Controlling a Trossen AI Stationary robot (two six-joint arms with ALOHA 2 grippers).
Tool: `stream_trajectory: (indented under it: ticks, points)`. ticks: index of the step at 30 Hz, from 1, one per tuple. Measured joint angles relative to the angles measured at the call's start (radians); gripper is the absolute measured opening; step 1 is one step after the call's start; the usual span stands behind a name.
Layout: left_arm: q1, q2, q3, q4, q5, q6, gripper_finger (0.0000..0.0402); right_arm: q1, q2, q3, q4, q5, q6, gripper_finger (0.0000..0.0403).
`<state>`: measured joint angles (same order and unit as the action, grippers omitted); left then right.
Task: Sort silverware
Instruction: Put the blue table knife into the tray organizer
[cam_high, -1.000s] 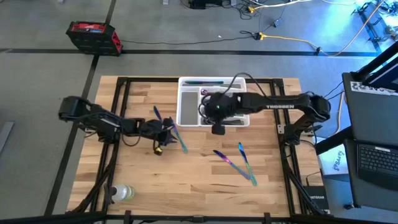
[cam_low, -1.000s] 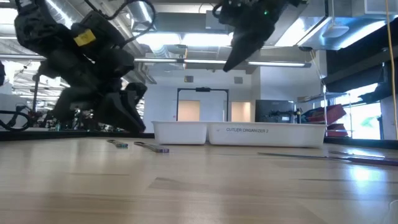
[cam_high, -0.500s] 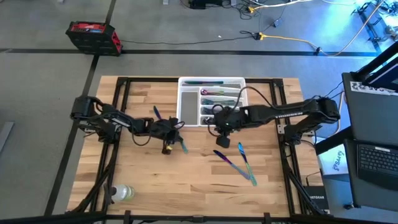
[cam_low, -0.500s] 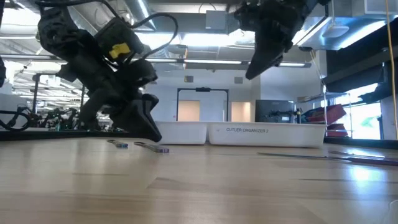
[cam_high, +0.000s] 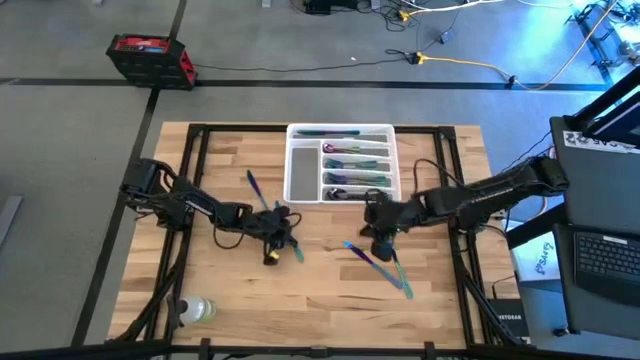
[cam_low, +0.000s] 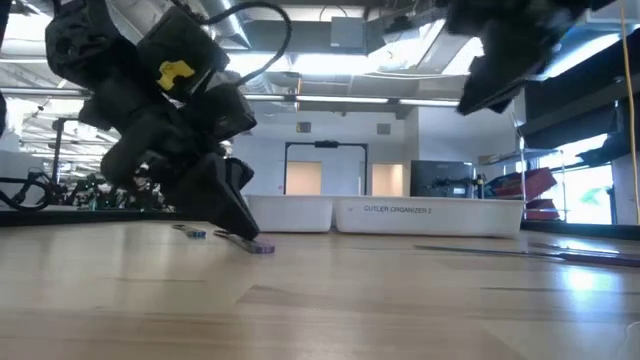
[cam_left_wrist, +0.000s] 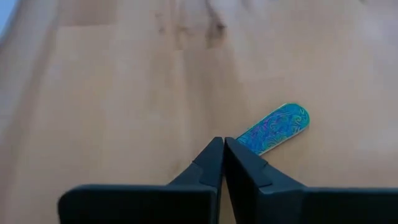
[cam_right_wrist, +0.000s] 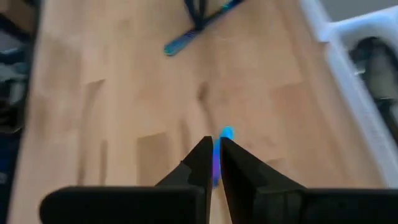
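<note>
tray (cam_high: 303, 175) behind, loose silverware (cam_high: 378, 262) in front

White compartmented tray (cam_high: 301, 172) at the wooden table's (cam_high: 230, 290) far edge, clear bottle (cam_high: 197, 310) near one corner, red box (cam_high: 150, 59) on floor

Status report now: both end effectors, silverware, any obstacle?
Left end effector shut, down at a utensil on the table. Right end effector shut, over loose silverware. Nothing blocking.
</note>
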<state>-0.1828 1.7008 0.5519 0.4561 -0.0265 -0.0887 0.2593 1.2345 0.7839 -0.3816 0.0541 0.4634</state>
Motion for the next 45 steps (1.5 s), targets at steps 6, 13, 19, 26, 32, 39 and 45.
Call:
stream_trajectory:
  ticks: [6,13,19,26,32,39,45]
  points:
    - [-0.088,0.114,0.171,0.0,-0.008,-0.144,0.0,0.126,-0.035,-0.076,0.053,0.004,0.085,0.0014]
    - [-0.168,0.243,0.407,-0.025,-0.044,-0.153,0.0,0.276,-0.035,-0.181,0.273,-0.047,0.108,0.0014]
    - [-0.188,0.145,0.467,-0.081,-0.198,-0.131,0.0,0.34,-0.025,-0.225,0.447,0.001,0.065,0.0014]
    - [-0.145,0.026,0.465,-0.49,-0.217,-0.145,0.0,0.306,0.117,-0.184,0.573,0.125,-0.094,0.0013]
    - [-0.096,-0.044,0.353,-0.55,-0.142,-0.053,0.0,0.29,0.38,-0.01,0.573,0.372,-0.215,0.0002]
    - [-0.049,-0.214,0.117,-0.485,-0.129,-0.032,0.0,0.289,0.58,0.164,0.572,0.591,-0.183,0.0]
    - [0.029,-0.286,-0.037,-0.465,-0.131,-0.002,0.0,0.284,0.67,0.219,0.666,0.638,-0.125,0.0]
